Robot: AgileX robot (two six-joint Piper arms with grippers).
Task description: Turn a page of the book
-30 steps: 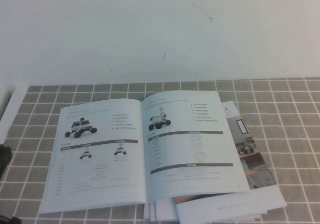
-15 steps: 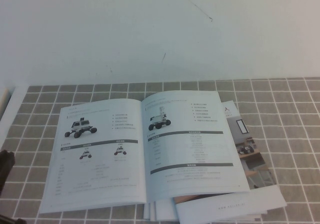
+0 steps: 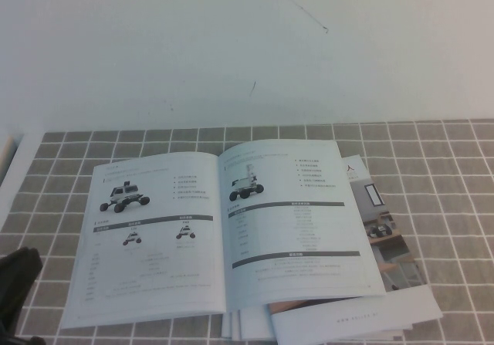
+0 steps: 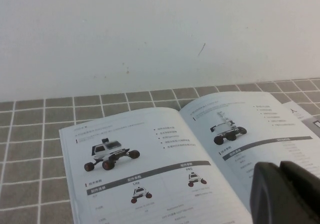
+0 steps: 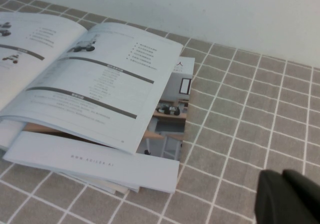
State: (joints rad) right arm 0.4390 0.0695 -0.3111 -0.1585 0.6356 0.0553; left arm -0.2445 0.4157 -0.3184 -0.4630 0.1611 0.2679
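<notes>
Approach step: left gripper [image 3: 17, 283], jaws shut, sitting lower left of the book [image 3: 224, 233]; right gripper [image 5: 290, 199], jaws pressed together, hanging clear; next needing a page [image 3: 297, 218] edge pinched.

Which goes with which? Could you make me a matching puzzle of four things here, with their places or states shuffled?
Things:
1. book
2. brochure
3. left gripper
4. right gripper

Places or states:
a. partly hidden under the book, sticking out on its right
b. shut, apart from the book
c. lying open on the table
d. just off the book's near left corner

Pairs: 1-c, 2-a, 3-d, 4-b
</notes>
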